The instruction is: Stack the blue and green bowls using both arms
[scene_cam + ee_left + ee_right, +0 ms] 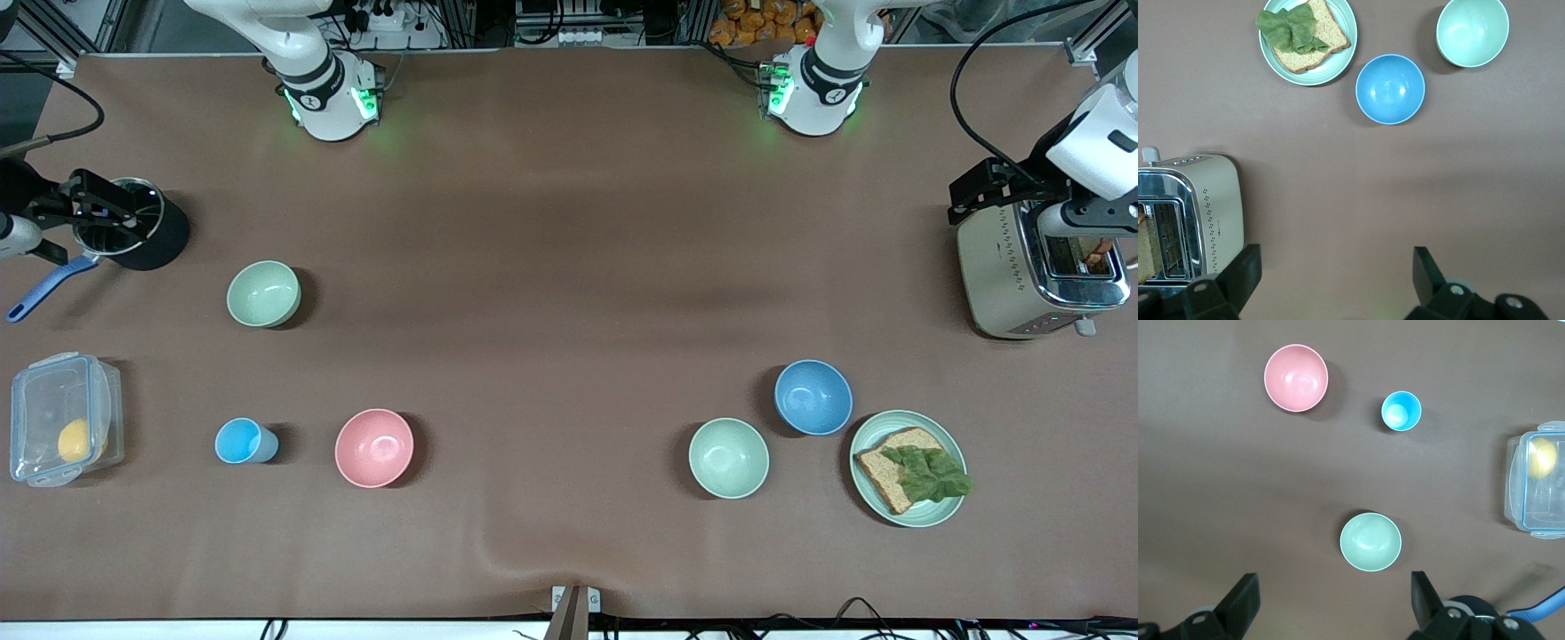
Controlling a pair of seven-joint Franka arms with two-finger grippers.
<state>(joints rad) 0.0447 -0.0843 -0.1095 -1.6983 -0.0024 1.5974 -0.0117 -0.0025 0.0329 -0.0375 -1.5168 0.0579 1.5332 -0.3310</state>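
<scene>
The blue bowl (813, 396) stands upright toward the left arm's end of the table, beside a pale mint bowl (728, 458); it also shows in the left wrist view (1390, 89). The sage-green bowl (263, 293) stands upright toward the right arm's end and shows in the right wrist view (1370, 541). My left gripper (978, 191) hangs open and empty up in the air beside the toaster (1022, 271); its jaws (1336, 267) are wide apart over bare table. My right gripper (89, 204) hangs open and empty over a black pot (147, 236), jaws (1335, 590) wide apart.
A green plate (951, 511) with bread and lettuce lies beside the blue bowl. A pink bowl (374, 447), a small light-blue cup (242, 441) and a clear lidded box (58, 418) holding a yellow fruit stand nearer the front camera than the sage-green bowl.
</scene>
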